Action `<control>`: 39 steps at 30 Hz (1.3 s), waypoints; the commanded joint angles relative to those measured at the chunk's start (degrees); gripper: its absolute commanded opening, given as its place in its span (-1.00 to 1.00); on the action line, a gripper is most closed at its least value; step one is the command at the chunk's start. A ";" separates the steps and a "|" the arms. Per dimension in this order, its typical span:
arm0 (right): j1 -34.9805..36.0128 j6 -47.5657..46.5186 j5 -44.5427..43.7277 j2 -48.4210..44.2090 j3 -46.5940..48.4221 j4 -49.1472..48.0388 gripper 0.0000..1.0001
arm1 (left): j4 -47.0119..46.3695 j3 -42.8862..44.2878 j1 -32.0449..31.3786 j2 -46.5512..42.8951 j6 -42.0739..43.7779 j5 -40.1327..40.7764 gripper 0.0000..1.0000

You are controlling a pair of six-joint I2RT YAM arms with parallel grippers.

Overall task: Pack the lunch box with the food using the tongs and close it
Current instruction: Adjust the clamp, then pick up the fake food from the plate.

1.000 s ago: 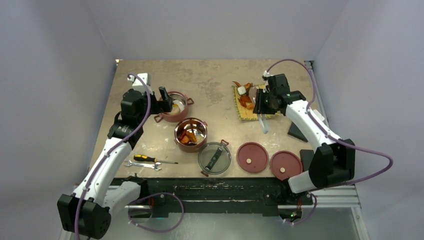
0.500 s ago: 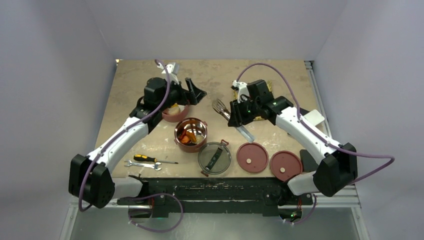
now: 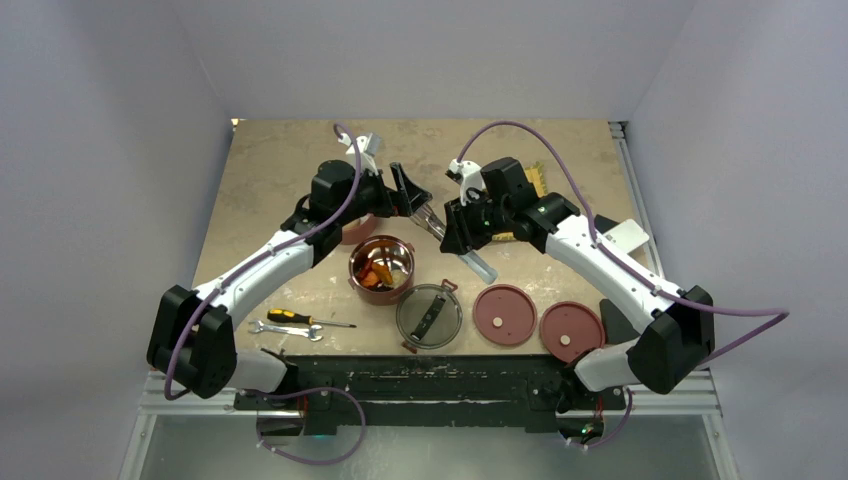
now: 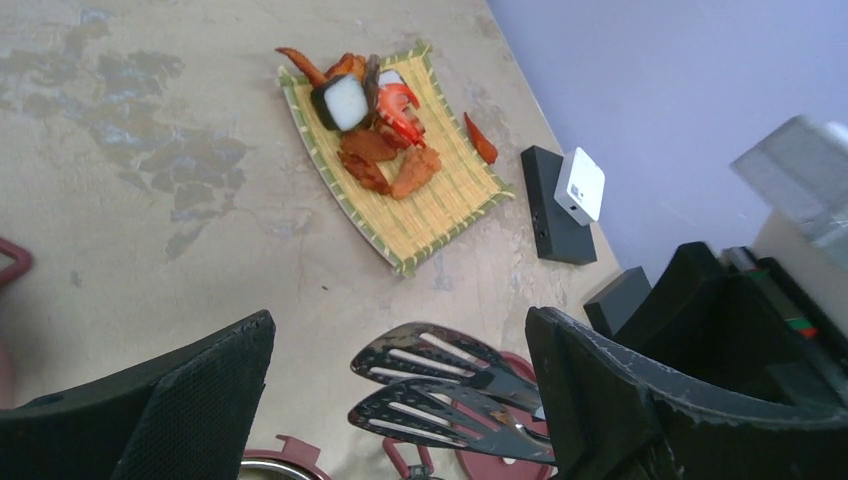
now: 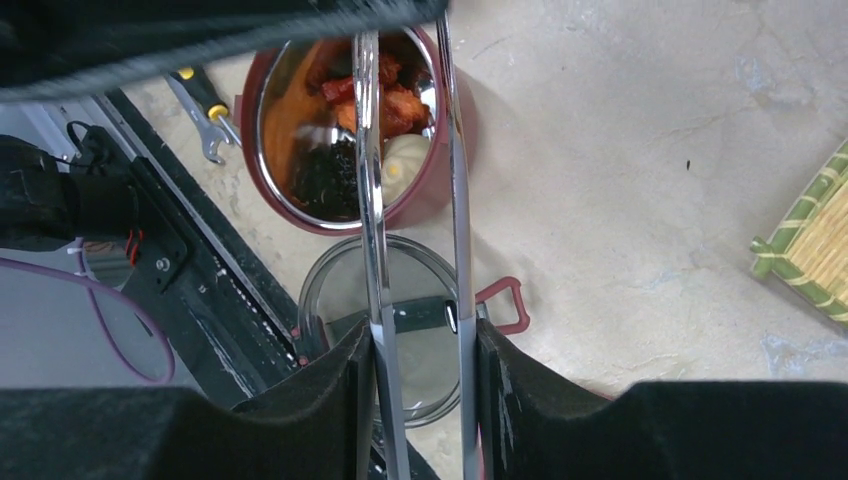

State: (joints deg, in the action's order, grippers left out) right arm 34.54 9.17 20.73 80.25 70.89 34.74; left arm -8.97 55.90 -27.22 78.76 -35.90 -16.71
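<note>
The table (image 3: pixel 260 200) carries everything well spread out. Two arms reach in over its middle and nearly meet. The left gripper (image 4: pixel 400 335) stands wide apart with nothing in it. The right gripper (image 5: pixel 423 345) is clamped on the tongs (image 4: pixel 430 420) partway along their length, and the slotted tips poke forward into the gap between the left fingers (image 4: pixel 200 400). I can't tell whether they touch anything there. The tips carry no food.

Of the lunch box, the near bowl (image 3: pixel 353 270) sits just below the two grippers. The far bowl (image 3: pixel 347 232) is mostly hidden behind the left arm, so I can't see what it holds. The dark top lid (image 3: pixel 430 316) lies flat on the table in front of the near bowl. Two red disc lids (image 3: pixel 505 315) (image 3: pixel 571 330) lie to its right.

The woven mat (image 4: pixel 440 200) sits farther back on the right.

Packing looks partway done. The near bowl holds a bun (image 5: pixel 405 165) with orange and red chunks. A heap of pieces (image 4: pixel 385 150) is left on the mat, and one orange bit lies just off its edge. Neither bowl is stacked or covered, so closing has not begun.
</note>
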 commanded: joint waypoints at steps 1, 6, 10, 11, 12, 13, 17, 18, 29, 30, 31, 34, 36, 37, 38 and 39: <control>0.66 -0.06 1.44 -0.88 3.78 -2.82 -0.21 | 0.09 -1.77 -0.99 0.52 1.12 2.02 0.92; 0.83 0.70 -0.25 -1.72 5.44 -2.05 -0.21 | 3.87 -2.14 -1.67 1.31 2.81 4.04 0.91; 0.83 2.23 -2.03 -2.58 6.71 -2.05 -0.20 | 5.38 -3.34 -2.08 1.46 3.04 5.00 0.91; 0.87 2.52 -2.28 -2.75 6.91 -2.13 -0.20 | 5.56 -3.67 -2.18 1.56 3.03 4.83 0.91; 0.87 2.78 -2.62 -2.87 6.99 -2.26 -0.20 | 5.55 -3.94 -2.26 1.57 3.03 4.64 0.91; 0.82 3.11 -3.02 -2.90 7.05 -2.29 -0.20 | 5.54 -4.15 -2.37 1.57 3.03 4.56 0.91; 0.83 4.50 -8.26 -2.49 7.10 -1.03 -0.25 | 5.83 -2.73 -2.57 1.42 3.58 4.72 0.91; 0.80 5.46 -9.13 -2.42 6.78 -0.02 -0.26 | 6.37 -1.79 -2.50 1.13 3.95 5.33 0.91; -6.55 9.35 -20.39 -0.88 2.24 1.96 -0.31 | 14.97 10.80 -0.30 -5.36 12.22 16.38 0.99; -7.82 8.99 -20.54 -1.15 2.11 1.65 -0.31 | 15.31 10.58 -0.07 -6.05 13.03 17.86 0.99; -8.74 8.43 -21.10 -1.22 1.99 1.38 -0.30 | 15.34 9.66 0.04 -7.27 13.82 19.26 0.99; -10.35 6.86 -25.02 0.29 2.43 0.74 -0.27 | 13.78 6.07 0.14 -9.43 15.62 22.52 0.99; -10.54 6.05 -27.16 3.09 3.65 0.89 -0.24 | 13.38 4.50 0.39 -9.48 15.85 22.86 0.99; -10.55 5.65 -28.04 4.32 4.40 0.79 -0.22 | 13.30 4.01 0.46 -9.12 15.85 22.72 0.99; -10.62 5.02 -28.82 5.71 5.21 0.69 -0.20 | 13.33 3.81 0.65 -8.62 15.94 22.17 0.99; -10.68 4.60 -29.37 7.05 6.12 0.67 -0.18 | 13.64 3.90 0.87 -8.09 15.99 21.58 0.99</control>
State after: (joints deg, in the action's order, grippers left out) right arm 23.59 16.25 -3.92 82.94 73.30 37.56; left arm 4.29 61.63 -27.05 69.01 -22.44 3.51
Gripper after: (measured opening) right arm 0.402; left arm 0.993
